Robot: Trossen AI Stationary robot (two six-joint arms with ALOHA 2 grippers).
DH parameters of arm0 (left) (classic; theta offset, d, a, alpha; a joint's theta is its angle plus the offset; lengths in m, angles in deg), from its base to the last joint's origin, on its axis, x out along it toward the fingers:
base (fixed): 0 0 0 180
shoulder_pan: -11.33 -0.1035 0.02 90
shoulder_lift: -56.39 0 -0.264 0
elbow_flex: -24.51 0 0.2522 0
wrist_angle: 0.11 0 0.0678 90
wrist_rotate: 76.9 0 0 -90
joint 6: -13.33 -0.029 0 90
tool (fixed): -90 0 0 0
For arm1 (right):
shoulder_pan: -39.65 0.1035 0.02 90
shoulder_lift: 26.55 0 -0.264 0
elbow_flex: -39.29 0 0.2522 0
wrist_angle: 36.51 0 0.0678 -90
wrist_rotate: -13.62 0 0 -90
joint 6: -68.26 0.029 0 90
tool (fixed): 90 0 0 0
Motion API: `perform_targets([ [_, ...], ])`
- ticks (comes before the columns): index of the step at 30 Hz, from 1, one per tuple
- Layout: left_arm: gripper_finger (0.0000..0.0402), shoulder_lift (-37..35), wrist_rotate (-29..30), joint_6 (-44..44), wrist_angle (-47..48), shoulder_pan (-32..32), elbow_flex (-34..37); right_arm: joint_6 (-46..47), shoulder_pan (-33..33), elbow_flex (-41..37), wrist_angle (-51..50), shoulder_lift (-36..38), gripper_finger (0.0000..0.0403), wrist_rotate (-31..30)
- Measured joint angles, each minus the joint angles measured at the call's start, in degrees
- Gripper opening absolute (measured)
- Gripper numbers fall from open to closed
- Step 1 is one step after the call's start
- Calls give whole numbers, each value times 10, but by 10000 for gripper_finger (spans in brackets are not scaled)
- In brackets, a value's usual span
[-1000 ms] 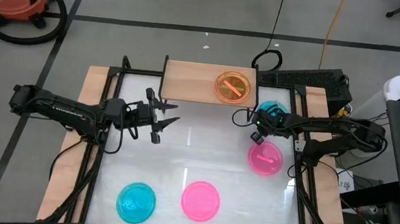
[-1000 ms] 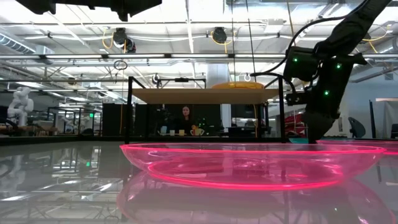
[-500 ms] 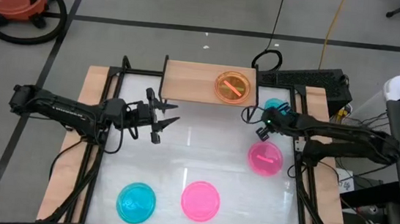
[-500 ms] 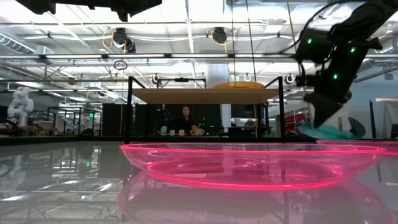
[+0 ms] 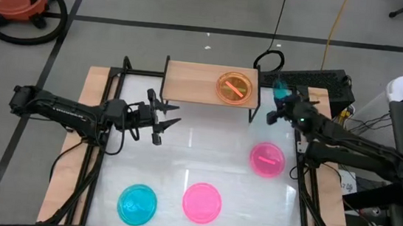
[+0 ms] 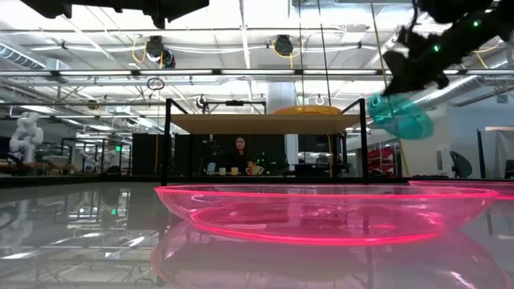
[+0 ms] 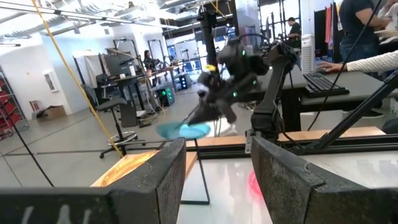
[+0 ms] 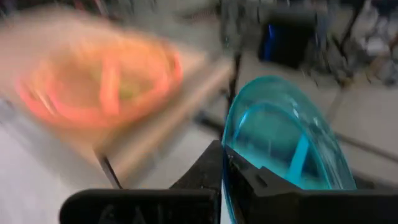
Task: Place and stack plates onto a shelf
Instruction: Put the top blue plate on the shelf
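The right gripper [image 5: 283, 100] has its jaws clamped on a blue plate [image 6: 399, 116], lifted just off the shelf's [image 5: 190, 81] right end, beside the orange plate [image 5: 235, 87]; the left gripper [image 5: 168, 117] waits mid-counter, jaws half open.

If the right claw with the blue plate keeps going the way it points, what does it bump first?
Probably the shelf near its orange plate. The right gripper, shut on the blue plate, points toward it, though depth is unclear.

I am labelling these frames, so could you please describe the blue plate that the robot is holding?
Find the wooden shelf at the table's far edge. Just off its right end, the right gripper grips a blue plate in the air, tilted; the other blue plate lies flat on the table.
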Motion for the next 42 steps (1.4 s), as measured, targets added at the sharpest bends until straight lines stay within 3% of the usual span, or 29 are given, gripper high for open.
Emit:
perform_targets([
  [6, 188, 0, 0, 0, -7, 0, 0, -54, 0, 4, 201, -28, 0, 50],
  [15, 188, -4, 2, -6, -6, 5, 0, -131, 16, 106, 346, -202, 0, 186],
  [24, 188, -67, 56, -16, 42, 33, 1, -249, 49, 254, 408, -423, 0, 200],
  [32, 188, -67, 56, -15, 59, 45, 1, -268, 48, 349, 454, -613, 0, 279],
  [39, 188, -67, 60, -22, 61, 45, 1, -282, 48, 369, 569, -706, 0, 349],
  [42, 188, -67, 60, -21, 60, 45, 1, -278, 48, 369, 563, -719, 0, 349],
])
